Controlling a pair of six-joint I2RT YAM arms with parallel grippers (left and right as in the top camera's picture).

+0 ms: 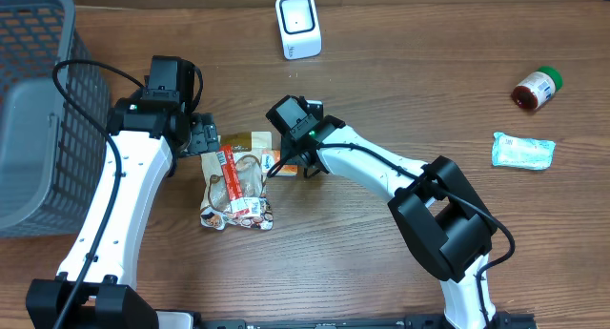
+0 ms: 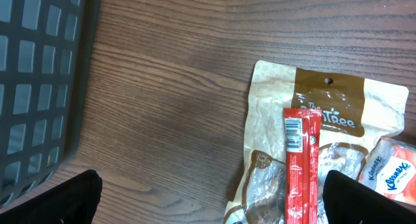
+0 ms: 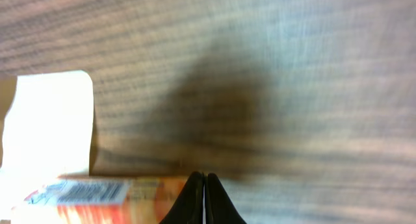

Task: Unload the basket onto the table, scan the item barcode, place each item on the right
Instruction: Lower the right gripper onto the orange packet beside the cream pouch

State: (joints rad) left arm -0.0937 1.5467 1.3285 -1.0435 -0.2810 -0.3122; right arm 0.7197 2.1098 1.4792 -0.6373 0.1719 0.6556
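Nearest to the robot, flat on the worktop (image 1: pixel 334 262), a beige snack pouch (image 1: pixel 238 191) with a red stick pack (image 1: pixel 227 181) laid along the top of it, barcode (image 2: pixel 294 134) turned upward and readable from the left wrist view, so likely set this way for easy choosing and picking. Touching the right edge of the pouch, an orange tissue pack (image 1: pixel 278 160). Hard to name with certainty the one meant for scanning; judging by the exposed barcode, probably the red stick pack, not yet lifted and well apart from the scanner. Further to the right, a pale blue packet (image 1: pixel 522 150) and a small bottle (image 1: pixel 537 89) with green cap, lying on its side, both apart from the pile. At the far edge, a white scanner (image 1: pixel 298 24) standing upright, presumably placed there for presenting a barcode in front of it. At the far left, a grey basket (image 1: pixel 38 100), perhaps for finished items. Now the arms: left gripper (image 2: pixel 214 188) held above the worktop at the far end of the pouch, pointing down, fingers (image 2: pixel 71 198) spread fully apart and holding nothing, seemingly lined up for coming down over the pile. Right gripper (image 1: pixel 307 167) reaching across from the right side, elbow bent, tip down close to the worktop just beside the tissue pack, fingers (image 3: pixel 195 198) pressed together on nothing, maybe for steadying or pushing that pack
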